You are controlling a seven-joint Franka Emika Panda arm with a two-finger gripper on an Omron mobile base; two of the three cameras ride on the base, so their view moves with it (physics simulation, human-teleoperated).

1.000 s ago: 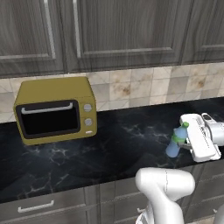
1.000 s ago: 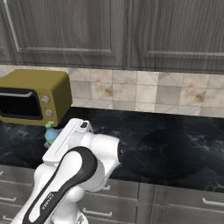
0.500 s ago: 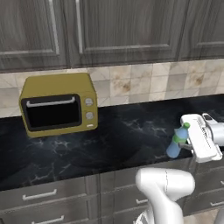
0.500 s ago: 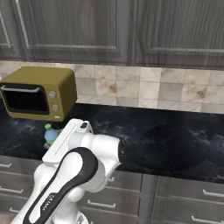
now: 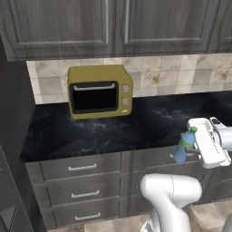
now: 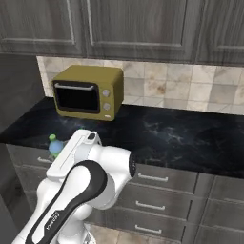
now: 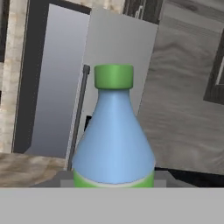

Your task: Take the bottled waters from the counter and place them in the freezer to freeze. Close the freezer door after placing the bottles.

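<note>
My gripper [image 5: 189,148] is shut on the green-capped bottle [image 5: 185,145], holding it in the air in front of the counter's [image 5: 90,131] front edge, level with the drawer fronts. In the right base view the bottle [image 6: 55,145] peeks out to the left of my forearm, before the counter [image 6: 181,138]. The hand view looks past the bottle [image 7: 113,140] at the flat grey freezer door [image 7: 118,48] and its dark vertical bar handle [image 7: 79,118]. The whitish ribbed bottle with the blue cap is out of view.
A yellow toaster oven [image 5: 99,90] [image 6: 88,93] stands at the back of the counter against the tiled wall. Grey drawers [image 5: 81,181] run below the worktop, dark cabinets above. A tall dark panel [image 5: 9,136] closes the counter's left end.
The whole scene has slid right and shrunk in both base views, so the base has driven left and back. The bottle stays in my shut gripper.
</note>
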